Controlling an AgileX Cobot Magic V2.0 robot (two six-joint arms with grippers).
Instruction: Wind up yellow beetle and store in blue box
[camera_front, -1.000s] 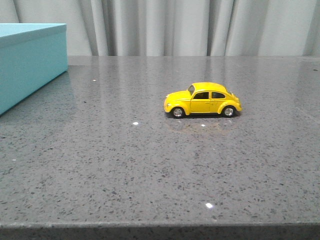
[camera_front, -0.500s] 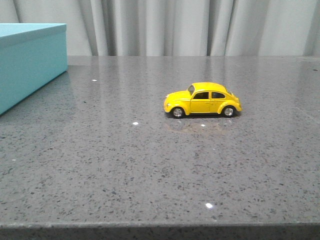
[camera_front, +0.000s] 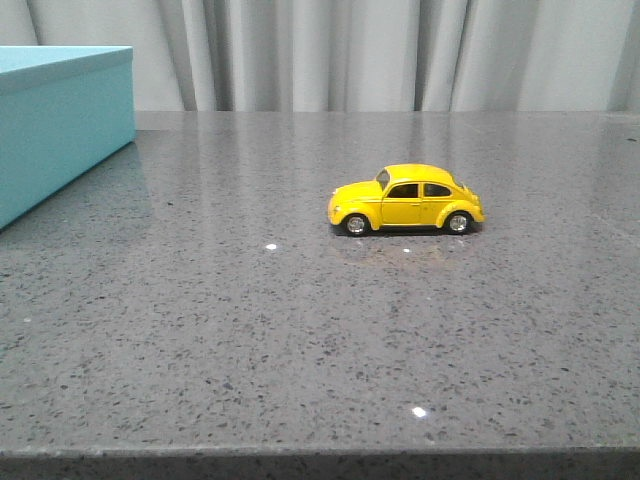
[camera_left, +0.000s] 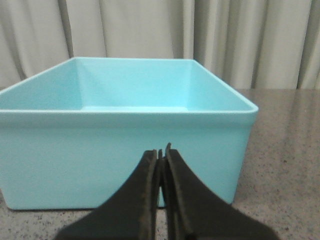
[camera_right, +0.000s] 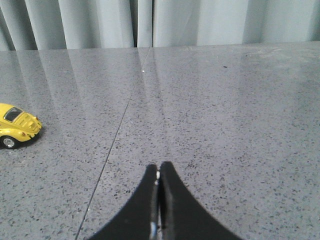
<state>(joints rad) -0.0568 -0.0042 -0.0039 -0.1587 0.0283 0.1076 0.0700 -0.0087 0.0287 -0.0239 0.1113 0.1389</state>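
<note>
The yellow beetle (camera_front: 405, 201) stands on its 4 wheels on the grey speckled table (camera_front: 300, 330), side-on in the front view with its nose toward the robot's left. It sits a little right of the table's middle, well apart from everything else. A faint reflection of the car shows on the polished surface just in front of it.

In the right wrist view only the rear part of the yellow beetle (camera_right: 17, 125) shows, at the edge of the picture, well off to the side of the right gripper (camera_right: 159, 172). That gripper's 2 black fingers are pressed together with nothing between them, poised above bare tabletop and not touching the car.

The blue box (camera_front: 60, 120) stands at the far left of the table, well apart from the car, with its top open. In the left wrist view the blue box (camera_left: 125, 150) fills most of the picture, its inside bare. The left gripper (camera_left: 161, 155) is just before the box's near wall, its 2 fingers clenched together on nothing. Whether they touch the wall cannot be told.

A pale pleated curtain (camera_front: 350, 50) hangs behind the table.
</note>
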